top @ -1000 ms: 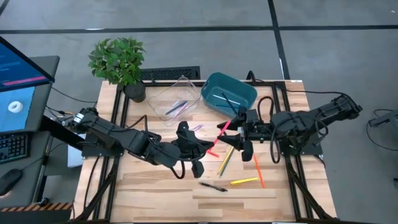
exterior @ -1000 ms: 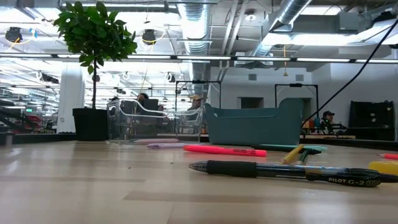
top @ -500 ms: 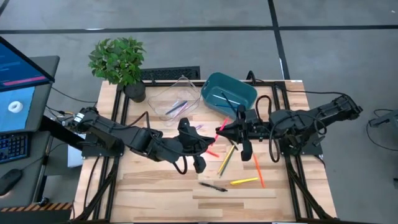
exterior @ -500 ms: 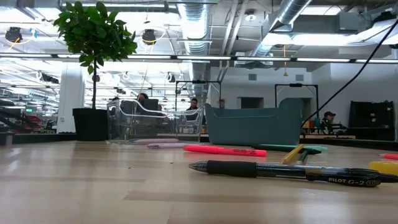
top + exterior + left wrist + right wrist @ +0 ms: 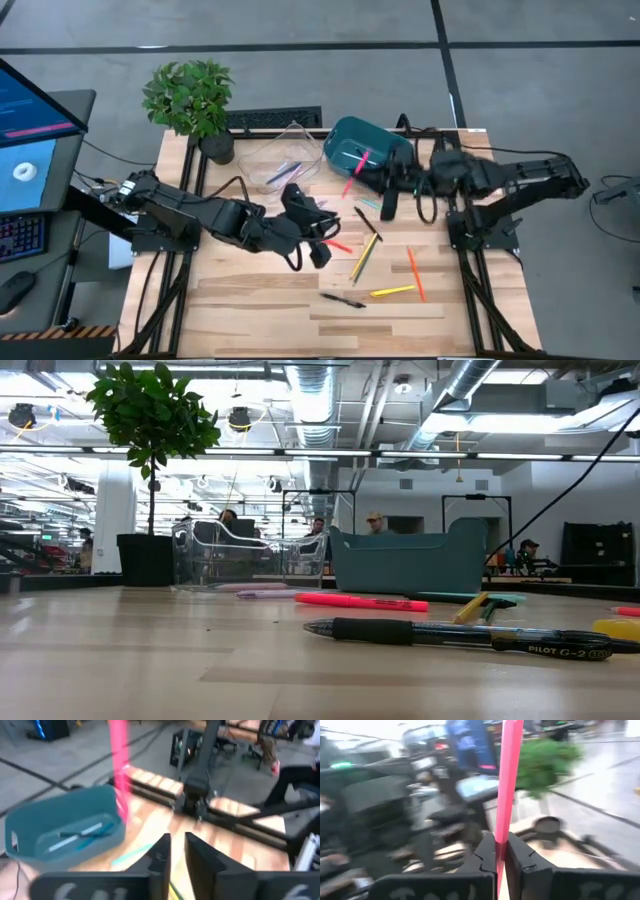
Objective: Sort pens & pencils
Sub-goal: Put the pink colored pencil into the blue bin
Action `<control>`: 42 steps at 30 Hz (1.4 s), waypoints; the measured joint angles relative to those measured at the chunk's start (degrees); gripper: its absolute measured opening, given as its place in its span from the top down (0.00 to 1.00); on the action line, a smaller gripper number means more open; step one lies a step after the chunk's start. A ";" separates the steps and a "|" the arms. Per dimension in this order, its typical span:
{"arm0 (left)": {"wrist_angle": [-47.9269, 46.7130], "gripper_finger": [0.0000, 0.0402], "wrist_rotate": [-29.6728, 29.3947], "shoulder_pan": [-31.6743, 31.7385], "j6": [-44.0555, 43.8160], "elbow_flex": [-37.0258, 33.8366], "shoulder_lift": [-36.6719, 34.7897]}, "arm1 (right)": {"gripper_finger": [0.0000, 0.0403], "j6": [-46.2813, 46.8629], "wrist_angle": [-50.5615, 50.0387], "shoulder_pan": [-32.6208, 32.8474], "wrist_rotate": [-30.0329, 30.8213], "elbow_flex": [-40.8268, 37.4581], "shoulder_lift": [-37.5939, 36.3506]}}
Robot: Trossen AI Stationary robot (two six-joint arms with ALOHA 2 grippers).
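Note:
My right gripper [image 5: 362, 180] is shut on a pink pen [image 5: 354, 172], held up above the near rim of the teal bin [image 5: 372, 145]. That bin holds a teal and a white stick [image 5: 75, 836]. My left gripper [image 5: 325, 225] hovers over the table's middle, its fingers slightly open with nothing between them [image 5: 177, 851]. Several pens and pencils lie flat on the table: a red one [image 5: 339, 245], a yellow-orange pencil [image 5: 362, 258], an orange one [image 5: 415, 275], a yellow one [image 5: 393, 292] and a black pen [image 5: 450, 632]. Neither gripper shows in the low view. My right gripper pinches the pink pen's shaft [image 5: 501, 832] between its two fingers. The fingers reach level from the table's right side and lie across the pen. The pen is lifted clear and stands up steeply, most of its length [image 5: 510, 765] above the fingers.
A clear bin [image 5: 280, 158] with purple and blue sticks [image 5: 283, 173] stands left of the teal bin. A potted plant [image 5: 190, 100] is at the far left corner. Black cables run along both arms. People move in the room behind the table [image 5: 375, 520].
The pink pen stretched between both grippers a second ago. My right gripper has carried it toward the far edge, over the teal bin's rim, and the pen has tipped steeper. My left gripper no longer has it and has drawn slightly toward the far edge.

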 joint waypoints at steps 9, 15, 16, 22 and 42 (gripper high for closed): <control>-16.00 0.66 -0.60 1.15 -9.56 -0.04 -5.37 | 0.94 -2.60 -24.00 -20.70 -0.53 0.04 -0.96; -26.43 0.65 -1.88 1.64 -13.38 -0.04 -11.40 | 0.94 -10.72 -33.53 -33.81 -2.50 -0.05 8.14; -27.80 0.65 -2.19 1.64 -14.18 -0.04 -12.32 | 0.94 -12.26 -33.59 -35.27 -3.27 -0.04 9.89; -35.95 0.67 -4.15 1.06 -19.51 -0.04 -15.95 | 0.94 -19.27 -31.47 -40.63 -4.74 -0.04 21.45; -32.94 0.67 -0.23 -0.96 -23.34 -14.37 -21.69 | 0.66 -18.01 -33.82 -40.93 -8.59 1.03 32.35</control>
